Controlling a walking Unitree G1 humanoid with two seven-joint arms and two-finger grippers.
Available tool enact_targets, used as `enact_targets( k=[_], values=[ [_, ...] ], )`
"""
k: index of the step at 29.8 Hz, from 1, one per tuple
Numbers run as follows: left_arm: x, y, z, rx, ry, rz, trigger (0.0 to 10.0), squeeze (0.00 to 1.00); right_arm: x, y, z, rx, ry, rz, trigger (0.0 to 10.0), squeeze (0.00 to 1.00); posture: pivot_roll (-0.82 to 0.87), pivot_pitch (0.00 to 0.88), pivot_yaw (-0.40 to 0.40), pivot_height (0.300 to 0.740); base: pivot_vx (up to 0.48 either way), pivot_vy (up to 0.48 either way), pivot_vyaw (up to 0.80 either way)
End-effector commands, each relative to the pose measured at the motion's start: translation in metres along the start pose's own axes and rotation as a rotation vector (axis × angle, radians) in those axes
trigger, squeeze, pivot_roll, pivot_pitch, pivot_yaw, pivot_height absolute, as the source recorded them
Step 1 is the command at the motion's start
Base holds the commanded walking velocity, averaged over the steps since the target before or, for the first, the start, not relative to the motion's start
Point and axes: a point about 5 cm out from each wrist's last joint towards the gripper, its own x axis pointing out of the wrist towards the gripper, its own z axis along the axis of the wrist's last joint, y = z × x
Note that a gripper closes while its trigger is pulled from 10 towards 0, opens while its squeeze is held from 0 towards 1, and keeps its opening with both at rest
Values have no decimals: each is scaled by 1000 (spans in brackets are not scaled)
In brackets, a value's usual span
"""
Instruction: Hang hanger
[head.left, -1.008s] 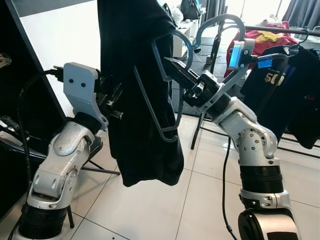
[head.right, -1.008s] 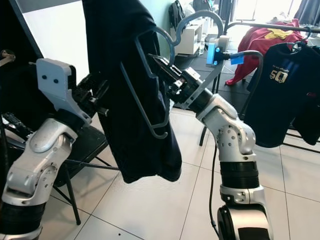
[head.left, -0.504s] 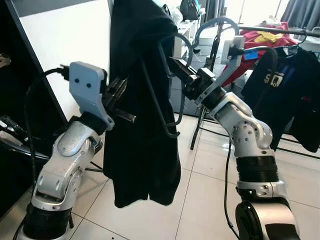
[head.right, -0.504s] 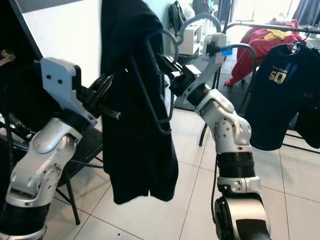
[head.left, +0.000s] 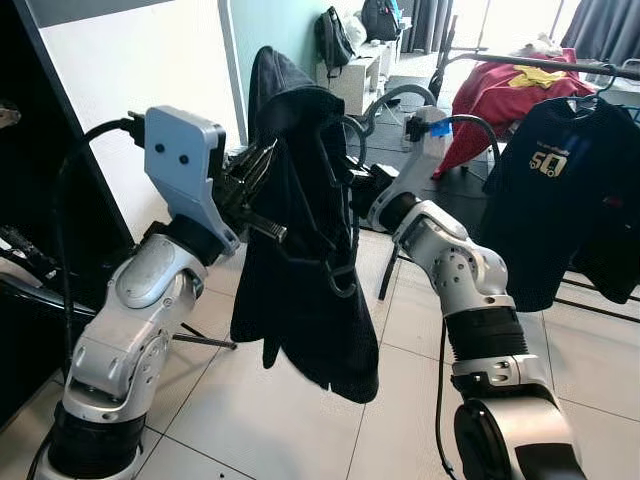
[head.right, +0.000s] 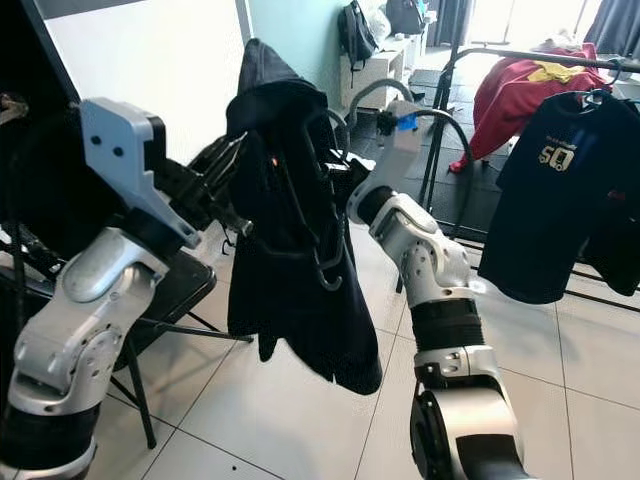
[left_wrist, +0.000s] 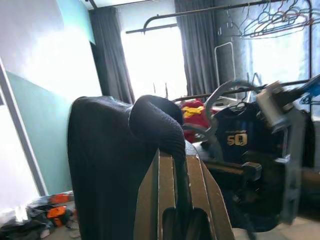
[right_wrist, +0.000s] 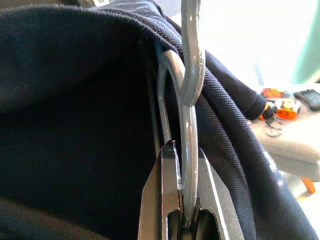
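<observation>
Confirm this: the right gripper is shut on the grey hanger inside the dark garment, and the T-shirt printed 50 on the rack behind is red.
One thing is wrong: the T-shirt printed 50 is dark navy, as the left eye view shows; the red garment is a separate one draped on the rack. The right gripper is indeed shut on the grey hanger inside the dark garment.

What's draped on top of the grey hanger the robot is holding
A dark garment is draped over the grey hanger, bunched at the top and hanging below it. Cloth covers only part of the frame. The right gripper clamps its wire; the left gripper pinches a fold of cloth.
</observation>
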Motion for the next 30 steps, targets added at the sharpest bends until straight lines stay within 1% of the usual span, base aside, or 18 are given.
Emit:
enact_targets(
  k=[1, 2, 3, 5, 6, 7, 9, 10, 11, 13, 16, 17, 19, 22, 25, 27, 28, 30],
  values=[
    [3, -9, 5, -20, -27, -48, 0, 0, 6, 10, -14, -19, 80, -9, 10000, 0, -48, 0, -25, 740, 0, 0, 0],
    [4, -11, 4, -28, -24, -55, 0, 0, 6, 17, -27, -37, 158, 19, 10000, 0, -52, 0, -26, 740, 0, 0, 0],
    [4, -11, 4, -28, -24, -55, 0, 0, 6, 17, -27, -37, 158, 19, 10000, 0, -52, 0, -26, 740, 0, 0, 0],
    [4, -13, 2, -34, -18, -63, 0, 0, 4, 26, -46, -85, 259, 49, 10000, 0, -52, 0, -27, 740, 0, 0, 0],
    [4, -13, 2, -34, -18, -63, 0, 0, 4, 26, -46, -85, 259, 49, 10000, 0, -52, 0, -27, 740, 0, 0, 0],
    [4, -14, 1, -36, -15, -66, 0, 0, 5, 29, -43, -21, 232, 57, 10000, 0, -47, 0, -30, 740, 0, 0, 0],
    [3, -16, -1, -38, 2, -73, 0, 0, 8, 25, -16, 126, 84, 36, 10000, 0, -47, 0, -27, 740, 0, 0, 0],
    [3, -16, -1, -38, 2, -73, 0, 0, 8, 25, -16, 126, 84, 36, 10000, 0, -47, 0, -27, 740, 0, 0, 0],
    [1, -17, -5, -34, 22, -83, 0, 0, 8, 22, 6, 203, -12, 42, 10000, 0, -47, 0, -27, 740, 0, 0, 0],
    [1, -17, -5, -34, 22, -83, 0, 0, 8, 22, 6, 203, -12, 42, 10000, 0, -47, 0, -27, 740, 0, 0, 0],
    [-1, -19, -8, -21, 46, -101, 0, 0, 8, 20, 19, 241, -55, 50, 10000, 0, -46, 0, -27, 740, 0, 0, 0],
    [-1, -19, -8, -21, 46, -101, 0, 0, 8, 20, 19, 241, -55, 50, 10000, 0, -46, 0, -27, 740, 0, 0, 0],
    [-4, -22, -13, 13, 82, -134, 0, 0, 7, 17, 29, 282, -92, 39, 10000, 0, -45, 0, -24, 740, 0, 0, 0],
    [-5, -24, -16, 36, 104, -153, 0, 0, 6, 15, 32, 304, -98, 28, 10000, 0, -44, 0, -23, 740, 0, 0, 0],
    [-5, -24, -16, 36, 104, -153, 0, 0, 6, 15, 32, 304, -98, 28, 10000, 0, -44, 0, -23, 740, 0, 0, 0],
    [-6, -26, -17, 52, 116, -170, 0, 0, 6, 14, 32, 352, -99, 22, 10000, 0, -43, 0, -19, 740, 0, 0, 0],
    [-6, -26, -17, 52, 116, -170, 0, 0, 6, 14, 32, 352, -99, 22, 10000, 0, -43, 0, -19, 740, 0, 0, 0],
    [-7, -29, -19, 80, 131, -195, 0, 0, 6, 13, 32, 473, -116, 25, 10000, 0, -44, 0, -16, 740, 0, 0, 0]
  ],
)
